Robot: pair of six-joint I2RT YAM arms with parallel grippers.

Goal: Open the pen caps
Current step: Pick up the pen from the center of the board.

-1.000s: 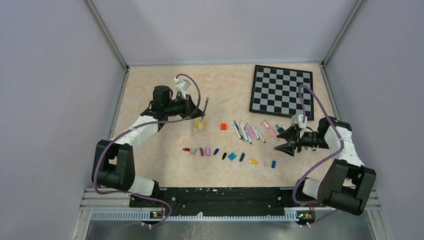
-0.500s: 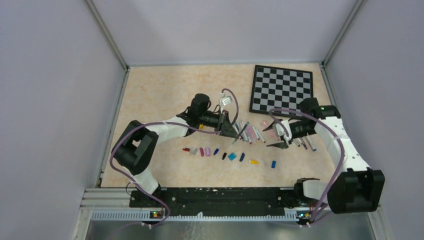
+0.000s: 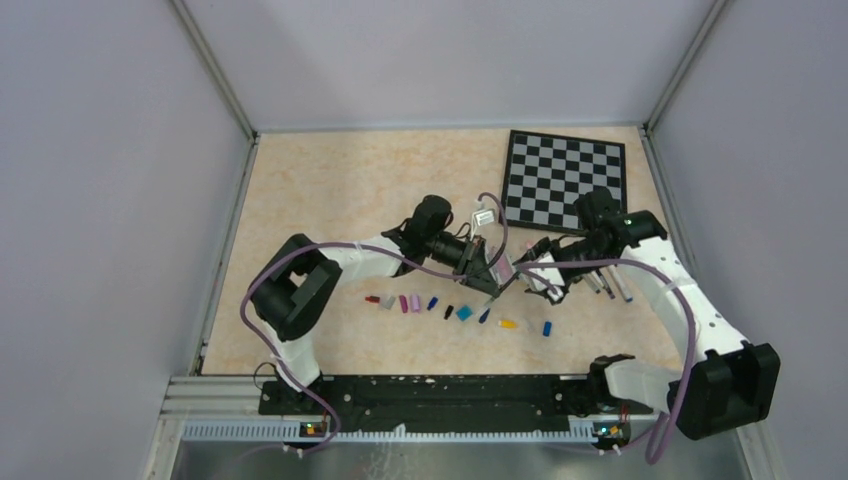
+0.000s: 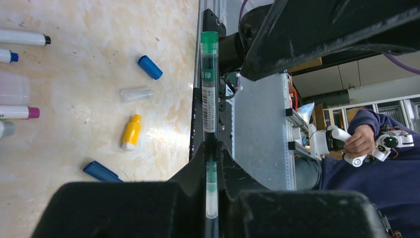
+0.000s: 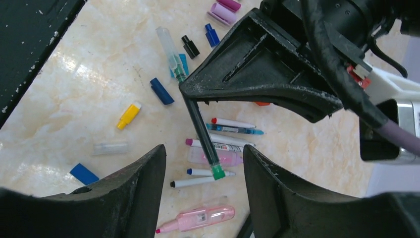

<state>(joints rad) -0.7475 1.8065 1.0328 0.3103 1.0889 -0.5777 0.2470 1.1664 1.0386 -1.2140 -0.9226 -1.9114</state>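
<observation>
**Lining up the pull on the green cap**

The left tool (image 4: 211, 151) is clenching the green pen (image 4: 210, 109) low on its barrel and holding it up off the desk (image 3: 330, 190), between the two arms. It is hanging above the row of loose caps (image 3: 430, 303), with the other pens (image 5: 233, 122) lying just beyond.

The pen's long axis is running steeply across the left tool's fingertips. Its capped end is pointing away from the left arm and toward the right arm. In the top view it is lying diagonally, from lower left to upper right.

The green cap (image 5: 216, 172) is sitting in the gap of the right tool (image 5: 203, 151), whose jaws are standing released on either side and not touching it.

To do this step well, the right tool should be closing on the cap alone, not on the barrel behind it. The pull should then be going straight along the pen's axis, away from the left tool. Because the left grip is sitting far from the cap, any sideways tug is likely to lever the pen. Keeping both tools in line is what matters most.
</observation>
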